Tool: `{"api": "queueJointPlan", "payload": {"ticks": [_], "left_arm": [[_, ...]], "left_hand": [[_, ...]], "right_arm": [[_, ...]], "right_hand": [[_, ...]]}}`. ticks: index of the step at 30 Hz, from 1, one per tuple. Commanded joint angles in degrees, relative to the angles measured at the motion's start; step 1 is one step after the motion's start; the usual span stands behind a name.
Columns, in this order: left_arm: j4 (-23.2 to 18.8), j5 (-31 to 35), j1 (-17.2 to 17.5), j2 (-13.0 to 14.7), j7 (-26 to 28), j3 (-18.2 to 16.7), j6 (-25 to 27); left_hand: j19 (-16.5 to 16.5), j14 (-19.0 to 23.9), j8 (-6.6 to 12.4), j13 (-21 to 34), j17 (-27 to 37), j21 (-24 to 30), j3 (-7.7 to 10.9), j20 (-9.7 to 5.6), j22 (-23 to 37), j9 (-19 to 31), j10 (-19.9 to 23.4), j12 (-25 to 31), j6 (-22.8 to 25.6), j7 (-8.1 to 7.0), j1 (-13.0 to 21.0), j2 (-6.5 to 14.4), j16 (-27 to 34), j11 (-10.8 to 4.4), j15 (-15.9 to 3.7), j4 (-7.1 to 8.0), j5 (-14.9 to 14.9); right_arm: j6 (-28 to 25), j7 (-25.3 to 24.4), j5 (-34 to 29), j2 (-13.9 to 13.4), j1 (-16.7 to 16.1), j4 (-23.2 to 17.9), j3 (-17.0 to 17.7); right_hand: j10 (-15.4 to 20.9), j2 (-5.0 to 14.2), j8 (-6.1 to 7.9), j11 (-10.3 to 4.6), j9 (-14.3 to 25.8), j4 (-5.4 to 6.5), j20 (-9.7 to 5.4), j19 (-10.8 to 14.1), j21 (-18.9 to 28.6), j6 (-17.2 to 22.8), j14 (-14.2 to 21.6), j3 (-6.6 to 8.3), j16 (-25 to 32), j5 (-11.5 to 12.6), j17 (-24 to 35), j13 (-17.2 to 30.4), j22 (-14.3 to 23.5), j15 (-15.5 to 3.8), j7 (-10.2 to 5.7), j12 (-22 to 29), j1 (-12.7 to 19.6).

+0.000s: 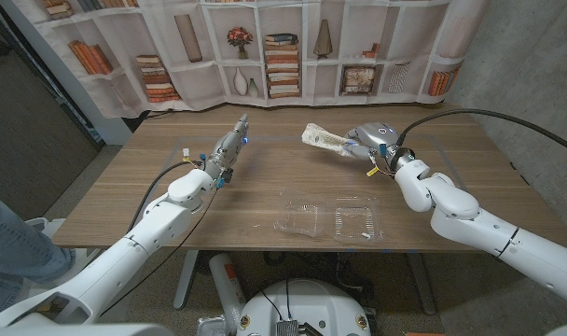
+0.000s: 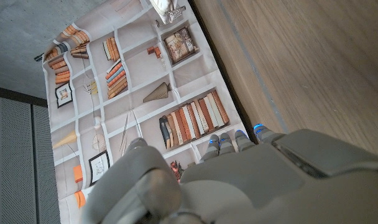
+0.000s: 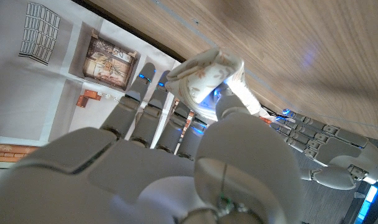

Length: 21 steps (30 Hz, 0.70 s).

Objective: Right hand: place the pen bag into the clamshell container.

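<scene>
At the far left edge of the head view a person's leg [image 1: 8,238] in jeans stands beside the table [image 1: 125,201]. The left hand [image 1: 229,149] is over the left half of the table, its fingers straight and pressed together, pointing toward the backdrop [image 1: 293,51], and it holds nothing. The left wrist view shows the back of this hand [image 2: 239,180] and the tips of its fingers [image 2: 229,142] side by side, with the printed bookshelf backdrop [image 2: 114,93] beyond them; it also shows the end of the pen bag [image 2: 169,9] at the picture's edge. The left hand does not touch the table.

Near the front edge, right of the middle, the container [image 1: 328,220] lies open, both clear halves flat on the wood.

Farther right and farther back, the right hand [image 1: 369,140] holds the pen bag [image 1: 323,140] above the table. The bag sticks out toward the left hand and is well apart from the container. The right wrist view gives the grip closer: the thumb and fingers [image 3: 153,93] pinch one end of the pale, patterned bag [image 3: 204,78], and the left hand [image 3: 319,165] appears beyond it. The head view does not show this pinch clearly.
</scene>
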Motion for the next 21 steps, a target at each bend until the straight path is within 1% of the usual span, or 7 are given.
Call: {"api": "queueJointPlan", "payload": {"ticks": [1,21], "left_arm": [[-0.6,0.1,0.2,0.3,0.1,-0.2,0.0],[0.4,-0.3,-0.7,0.2,-1.0,-0.2,0.1]], "left_hand": [[-6.4,-2.6,-0.06,0.3,0.2,-0.2,-0.27,0.18,0.3,0.1,-0.1,-0.1,0.1,-0.11,0.1,0.5,-0.1,-0.11,0.27,0.03,0.0],[-6.5,-2.7,-0.07,0.3,0.2,-0.2,-0.37,0.14,0.3,0.1,0.0,-0.1,0.1,-0.05,0.3,0.7,-0.1,-0.05,0.28,0.0,-0.1]], "right_arm": [[0.1,-2.5,0.6,-1.3,-2.3,-1.7,1.4],[0.1,-6.1,1.4,-3.6,-6.3,-4.8,3.4]], "right_hand": [[0.2,-0.05,-0.19,-0.03,0.2,0.06,-0.15,-0.1,-0.1,0.8,0.0,0.38,-0.1,-0.2,0.2,0.1,0.2,-7.62,-0.01,-0.1,0.7],[0.5,-0.09,-0.34,-0.04,0.3,0.06,-0.19,-0.1,-0.2,1.4,0.0,0.4,-0.1,-0.2,0.2,0.1,0.2,-7.61,-0.01,-0.4,0.9]]}}
